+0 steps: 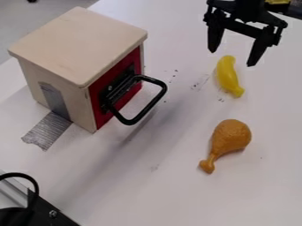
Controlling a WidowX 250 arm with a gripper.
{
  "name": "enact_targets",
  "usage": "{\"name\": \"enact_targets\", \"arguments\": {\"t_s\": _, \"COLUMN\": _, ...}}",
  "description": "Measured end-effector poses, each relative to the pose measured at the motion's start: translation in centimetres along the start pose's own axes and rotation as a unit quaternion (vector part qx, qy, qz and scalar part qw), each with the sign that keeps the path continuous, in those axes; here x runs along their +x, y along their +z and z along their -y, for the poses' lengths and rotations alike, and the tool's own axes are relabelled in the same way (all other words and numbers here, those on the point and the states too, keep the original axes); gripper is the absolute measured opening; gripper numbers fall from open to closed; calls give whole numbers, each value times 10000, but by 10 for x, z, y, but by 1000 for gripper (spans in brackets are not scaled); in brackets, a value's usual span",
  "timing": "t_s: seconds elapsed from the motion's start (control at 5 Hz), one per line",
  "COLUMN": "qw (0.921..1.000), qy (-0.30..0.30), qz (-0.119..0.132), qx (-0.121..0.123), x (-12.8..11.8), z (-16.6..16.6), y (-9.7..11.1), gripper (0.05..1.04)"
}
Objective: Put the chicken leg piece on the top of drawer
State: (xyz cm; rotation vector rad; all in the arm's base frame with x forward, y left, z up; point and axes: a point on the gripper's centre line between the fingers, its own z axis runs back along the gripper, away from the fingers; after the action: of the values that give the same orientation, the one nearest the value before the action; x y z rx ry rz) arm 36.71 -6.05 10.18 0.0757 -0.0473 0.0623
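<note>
The black gripper (232, 57) hangs at the upper right, open, its two fingers spread apart with nothing held between them. An orange-brown chicken leg (230, 137) lies on the white table at the right, well below the gripper in the view, its thick end up and its knob toward the lower left. At the upper left stands the small wooden drawer box (80, 44) with a flat pale top and a red front. The top carries nothing.
A yellow banana-like toy (228, 76) lies just below the gripper in the view. The black loop handle (154, 102) juts from the box's red front. Silver tape (48, 130) holds the box's side to the table (177, 198). Black hardware (44, 211) occupies the lower left corner.
</note>
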Motion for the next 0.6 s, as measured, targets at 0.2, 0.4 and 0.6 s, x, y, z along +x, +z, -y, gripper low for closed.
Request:
{"name": "enact_targets", "arguments": {"t_s": 0.2, "qw": 9998, "qy": -7, "qz": -195, "qx": 44, "x": -4, "z": 0, "y": -13, "gripper": 1000}}
{"name": "enact_targets", "arguments": {"t_s": 0.4, "qw": 9986, "qy": -134, "qz": -509, "qx": 105, "x": -42, "z": 0, "y": -36, "gripper": 1000}}
{"name": "enact_targets", "arguments": {"t_s": 0.6, "qw": 9989, "qy": -412, "qz": -223, "qx": 14, "x": -78, "z": 14, "y": -20, "gripper": 1000}}
